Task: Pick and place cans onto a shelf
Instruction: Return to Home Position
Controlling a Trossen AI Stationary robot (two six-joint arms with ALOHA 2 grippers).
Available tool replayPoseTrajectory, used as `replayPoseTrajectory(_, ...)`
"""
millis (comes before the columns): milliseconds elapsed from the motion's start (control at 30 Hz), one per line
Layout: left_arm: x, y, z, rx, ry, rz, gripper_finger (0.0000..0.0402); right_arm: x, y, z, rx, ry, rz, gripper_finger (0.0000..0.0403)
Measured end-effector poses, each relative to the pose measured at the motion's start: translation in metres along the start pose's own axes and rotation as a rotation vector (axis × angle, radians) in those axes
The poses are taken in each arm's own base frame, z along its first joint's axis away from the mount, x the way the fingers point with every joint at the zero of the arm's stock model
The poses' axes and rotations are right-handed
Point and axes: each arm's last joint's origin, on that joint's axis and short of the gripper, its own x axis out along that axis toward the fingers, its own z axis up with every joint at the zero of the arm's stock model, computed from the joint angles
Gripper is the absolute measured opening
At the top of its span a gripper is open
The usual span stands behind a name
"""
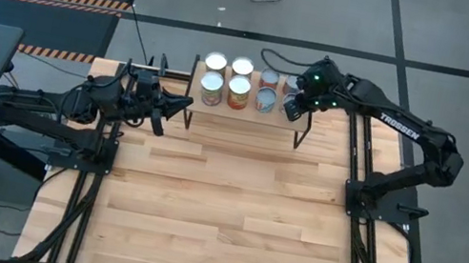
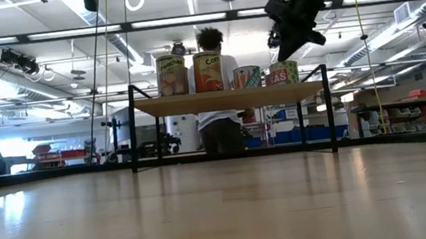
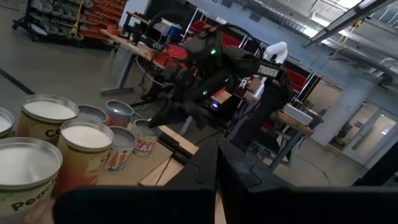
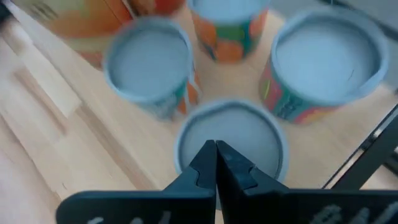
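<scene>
Light-wood shelf (image 2: 227,99), black metal legs (image 2: 331,114); paper-labelled metal cans (image 2: 208,72).

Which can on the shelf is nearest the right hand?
The short can at the shelf's right end, directly below the right hand; the other cans stand farther off.

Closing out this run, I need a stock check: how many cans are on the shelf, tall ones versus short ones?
Tall cans, white tops: 4
Short cans, greyish tops: 4
Total on the shelf: 8
</scene>
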Motion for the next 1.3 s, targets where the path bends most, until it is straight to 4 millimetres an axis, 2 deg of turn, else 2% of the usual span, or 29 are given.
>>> replayPoseTrajectory(133, 0.000, 0.000, 0.000, 0.000, 0.001, 0.000, 0.0011, -0.021, 0.002, 0.004, 0.001, -0.115, 0.039, 0.0004)
replayPoseTrajectory(300, 0.000, 0.000, 0.000, 0.001, 0.001, 0.001, 0.0011, -0.071, 0.008, 0.002, -0.064, -0.367, 0.120, 0.0004)
replayPoseTrajectory(400, 0.000, 0.000, 0.000, -0.005, 0.001, 0.001, 0.0011, -0.097, 0.018, -0.012, -0.149, -0.595, 0.226, 0.0004)
replayPoseTrajectory(467, 0.000, 0.000, 0.000, -0.006, 0.001, 0.001, 0.0011, -0.104, 0.025, -0.030, -0.196, -0.707, 0.309, 0.0005)
replayPoseTrajectory(533, 0.000, 0.000, 0.000, -0.039, 0.004, 0.001, 0.0011, -0.102, 0.031, -0.049, -0.200, -0.771, 0.396, 0.0006)
replayPoseTrajectory(667, 0.000, 0.000, -0.001, -0.042, 0.010, 0.010, 0.0011, -0.093, 0.036, -0.082, -0.172, -0.790, 0.549, 0.0007)
replayPoseTrajectory(767, 0.000, 0.000, -0.002, -0.014, 0.012, 0.019, 0.0011, -0.088, 0.038, -0.098, -0.163, -0.783, 0.636, 0.0009)
replayPoseTrajectory(867, -0.001, 0.001, -0.006, 0.039, 0.046, 0.030, 0.0011, -0.077, 0.039, -0.113, -0.140, -0.695, 0.712, 0.0010)
replayPoseTrajectory(1000, -0.001, 0.000, -0.005, 0.030, 0.033, 0.026, 0.0011, -0.065, 0.042, -0.120, -0.098, -0.665, 0.776, 0.0011)
replayPoseTrajectory(1067, -0.001, 0.000, -0.004, 0.058, 0.028, 0.028, 0.0011, -0.063, 0.044, -0.126, -0.174, -0.678, 0.833, 0.0011)
replayPoseTrajectory(1167, 0.001, -0.002, -0.011, 0.118, 0.073, 0.027, 0.0011, -0.070, 0.051, -0.142, -0.308, -0.715, 1.023, 0.0011)
replayPoseTrajectory(1300, 0.001, -0.009, -0.017, 0.178, 0.097, 0.006, 0.0011, -0.075, 0.051, -0.170, -0.380, -0.651, 1.133, 0.0012)
